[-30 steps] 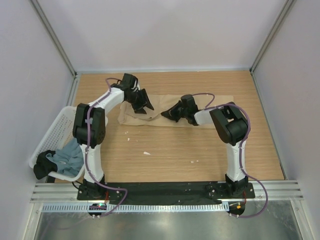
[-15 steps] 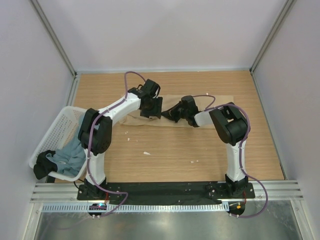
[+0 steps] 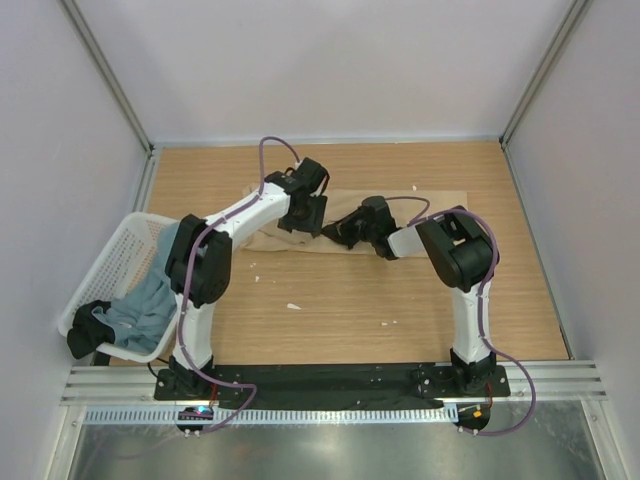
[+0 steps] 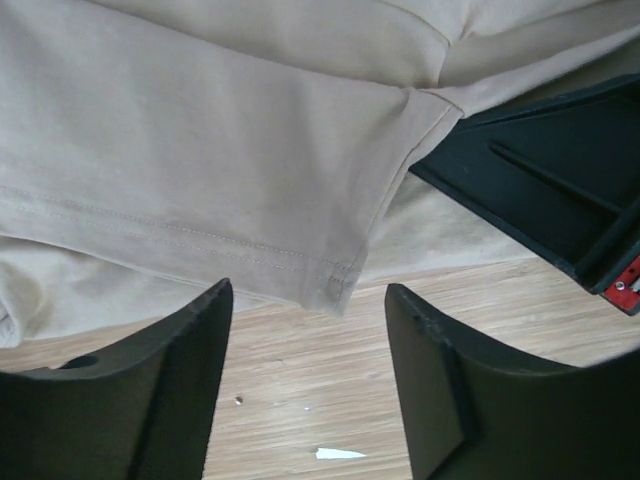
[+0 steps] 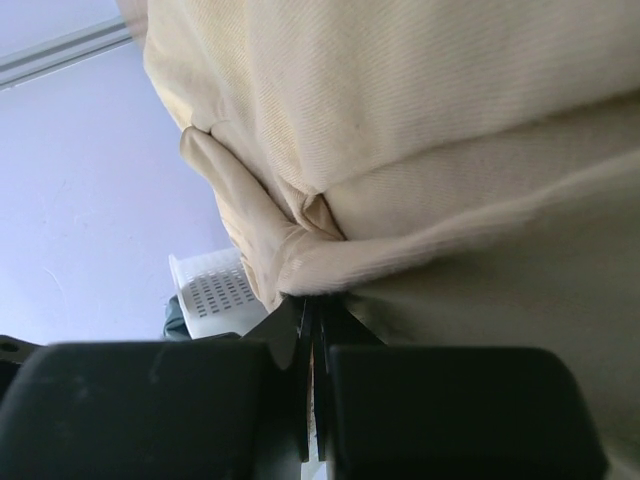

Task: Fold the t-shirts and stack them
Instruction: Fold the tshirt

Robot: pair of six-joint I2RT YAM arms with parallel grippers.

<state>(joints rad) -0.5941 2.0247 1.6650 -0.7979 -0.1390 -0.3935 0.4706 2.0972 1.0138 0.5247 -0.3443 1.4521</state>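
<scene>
Top external: grey-blue t-shirt (image 3: 145, 308) in white basket (image 3: 108, 258); left gripper (image 3: 308, 214) spread, right gripper (image 3: 336, 232) pinching tan t-shirt (image 3: 268, 240)

**Wooden table** (image 3: 400, 300), pale grain. A tan t-shirt (image 3: 265, 241) lies in overlapping layers across its far half, hem resting on the wood. A white mesh basket (image 3: 110, 255) sits at the left edge. Small white scraps (image 3: 293, 306) lie scattered nearer the middle, apart from the cloth.

The left arm (image 3: 240, 212) and right arm (image 3: 410, 236) hide the middle of the tan shirt (image 3: 268, 242); the basket (image 3: 105, 265), lower left, half hides the grey-blue shirt (image 3: 150, 300).
</scene>
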